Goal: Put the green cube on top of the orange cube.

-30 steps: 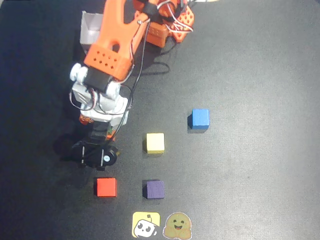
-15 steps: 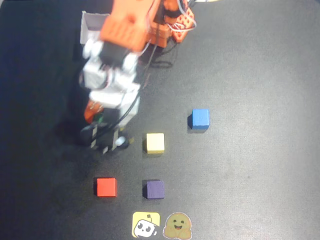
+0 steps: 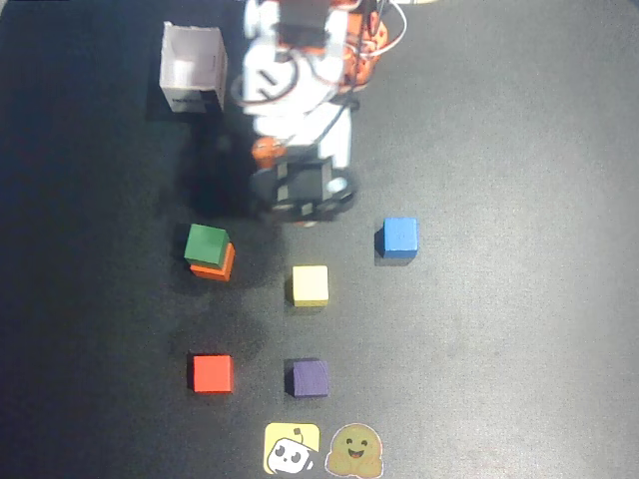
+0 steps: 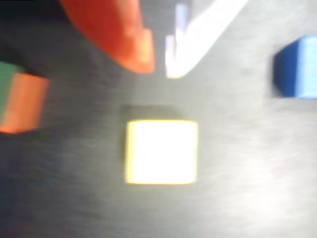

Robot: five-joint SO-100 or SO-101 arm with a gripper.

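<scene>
Apparently empty hand [image 4: 157, 69], green cube [image 3: 206, 242] apart, atop orange cube [image 3: 216, 267].

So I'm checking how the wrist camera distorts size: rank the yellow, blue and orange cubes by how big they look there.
1. Yellow cube, largest by far.
2. and 3. Blue cube and orange cube: both cut by the frame edge, too close to rank.

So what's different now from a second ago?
The arm swung back toward the top of the overhead view, and the pincer let go. That uncovers the green cube sitting on the orange cube. The yellow, blue, red and purple cubes stayed put.
</scene>
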